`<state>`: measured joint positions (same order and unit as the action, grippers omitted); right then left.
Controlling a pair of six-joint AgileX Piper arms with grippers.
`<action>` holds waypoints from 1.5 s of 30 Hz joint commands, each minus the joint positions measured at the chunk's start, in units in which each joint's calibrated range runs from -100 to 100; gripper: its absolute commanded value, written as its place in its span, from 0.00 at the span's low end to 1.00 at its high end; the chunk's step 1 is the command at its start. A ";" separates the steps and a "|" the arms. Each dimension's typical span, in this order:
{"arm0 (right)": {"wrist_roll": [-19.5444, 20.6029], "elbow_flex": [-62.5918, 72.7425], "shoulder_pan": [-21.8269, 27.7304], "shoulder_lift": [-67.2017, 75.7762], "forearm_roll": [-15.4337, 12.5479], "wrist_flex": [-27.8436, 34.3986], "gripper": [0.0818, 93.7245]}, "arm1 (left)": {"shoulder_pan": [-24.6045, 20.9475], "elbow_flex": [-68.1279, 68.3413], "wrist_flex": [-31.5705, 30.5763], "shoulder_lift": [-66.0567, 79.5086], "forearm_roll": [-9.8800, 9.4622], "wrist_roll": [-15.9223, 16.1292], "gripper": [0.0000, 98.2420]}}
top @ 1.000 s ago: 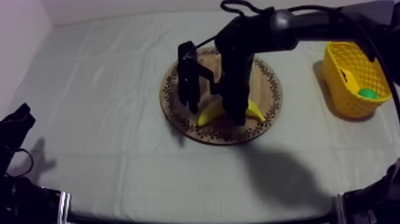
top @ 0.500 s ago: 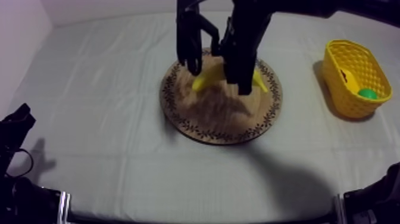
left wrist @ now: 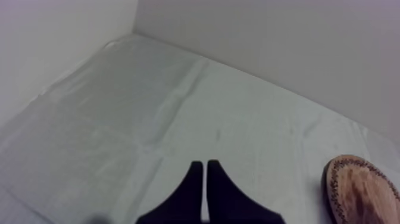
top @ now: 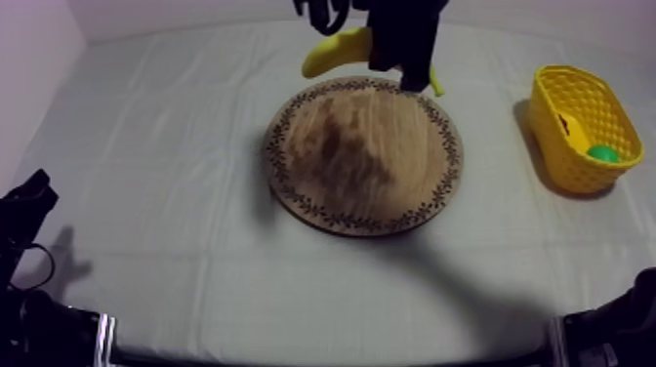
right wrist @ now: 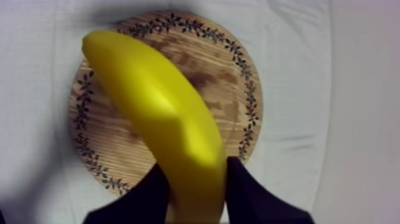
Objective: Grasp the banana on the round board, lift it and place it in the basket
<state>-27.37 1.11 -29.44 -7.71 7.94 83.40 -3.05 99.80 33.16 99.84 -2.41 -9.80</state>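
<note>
Above the wooden board (top: pixel 363 156), from the top, my right gripper (top: pixel 376 41) holds the banana (top: pixel 337 51) up, ready for the yellow basket (top: pixel 547 122) at the right edge of the table (top: pixel 166 146). Left wrist: my left gripper (left wrist: pixel 205 179) rests, closed on nothing. Right wrist: fingers (right wrist: pixel 250 190) squeeze the banana.

- Table (top: pixel 146 185) covered by a creased grey-white cloth.
- Round wooden board (top: pixel 363 156) with a patterned rim, flat on the cloth beneath the fingers (right wrist: pixel 253 196) of the right gripper (right wrist: pixel 196 179).
- Yellow basket (top: pixel 549 137) on the cloth, well apart from those fingers.
</note>
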 commanded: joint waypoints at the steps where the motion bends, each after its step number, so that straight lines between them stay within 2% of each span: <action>1: 0.23 -0.98 0.11 0.43 0.29 -0.31 0.25 | -0.02 -0.02 -0.01 -0.02 -0.01 0.00 0.00; 11: 2.98 -5.90 3.19 3.42 0.98 -1.08 0.25 | -0.02 -0.02 -0.01 -0.02 -0.01 0.00 0.00; 31: 6.72 -7.04 22.91 3.88 1.49 0.57 0.26 | -0.02 -0.02 -0.01 -0.02 -0.01 0.00 0.00; 45: 6.60 -6.92 33.66 6.27 2.23 1.29 0.26 | -0.02 -0.02 -0.01 -0.02 -0.01 0.00 0.00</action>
<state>-20.69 -5.62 3.09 -1.57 10.20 84.66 -3.05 99.80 33.16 99.84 -2.41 -9.80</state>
